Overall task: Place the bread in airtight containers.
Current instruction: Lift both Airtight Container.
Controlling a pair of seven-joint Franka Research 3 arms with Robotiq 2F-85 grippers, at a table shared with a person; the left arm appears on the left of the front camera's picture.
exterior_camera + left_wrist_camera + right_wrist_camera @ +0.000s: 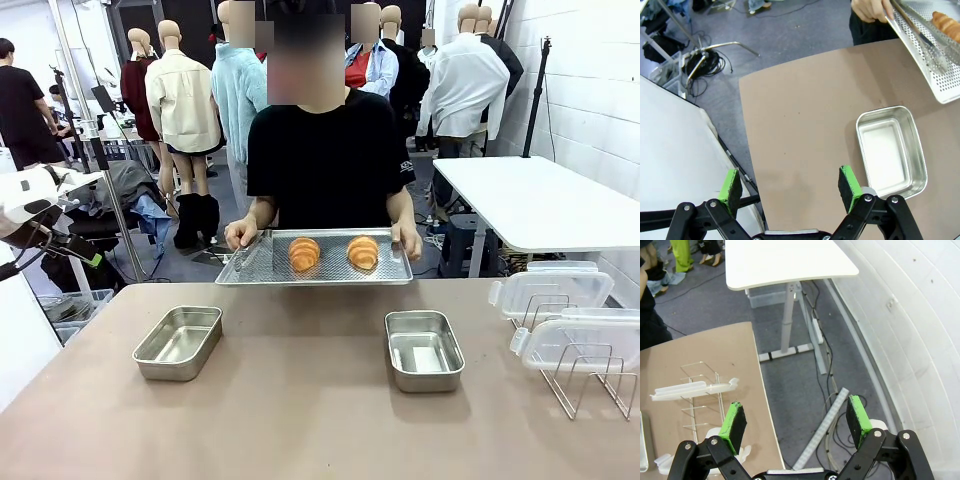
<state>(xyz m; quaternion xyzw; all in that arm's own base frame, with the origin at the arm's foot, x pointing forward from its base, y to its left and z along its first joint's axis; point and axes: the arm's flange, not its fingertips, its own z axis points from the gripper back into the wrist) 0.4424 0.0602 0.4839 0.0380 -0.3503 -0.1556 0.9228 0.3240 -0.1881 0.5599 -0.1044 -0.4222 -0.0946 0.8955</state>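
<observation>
Bread: two golden-brown rolls, the left croissant (304, 253) and the right croissant (363, 252), lie side by side but apart on the perforated tray (315, 278); both are outside the pans
Perforated tray: held level at the far edge of the worktop (300, 420) by the person, with one hand (240, 233) at its left end and the other hand (406, 240) at its right end
Tongs: a pair of metal tongs (927, 45) lies on the tray near its left end
Left pan (180, 342): steel, rounded corners, stands open-topped on the robot's left half of the worktop, well short of the tray
Right pan (424, 349): same kind, open-topped, on the right half, well apart from the left pan
Lids: the rear lid (552, 290) and the front lid (580, 340), both clear plastic, rest on the wire rack (585, 385) at the worktop's right edge
Left end effector (790, 184): green-padded fingers spread wide apart, nothing between them; it hangs above the worktop's left edge, with the left pan just past one finger in its wrist view
Right end effector (796, 420): fingers spread wide apart and empty; it hangs past the worktop's right edge above the grey floor (800, 385), with the wire rack and a lid off to one side
</observation>
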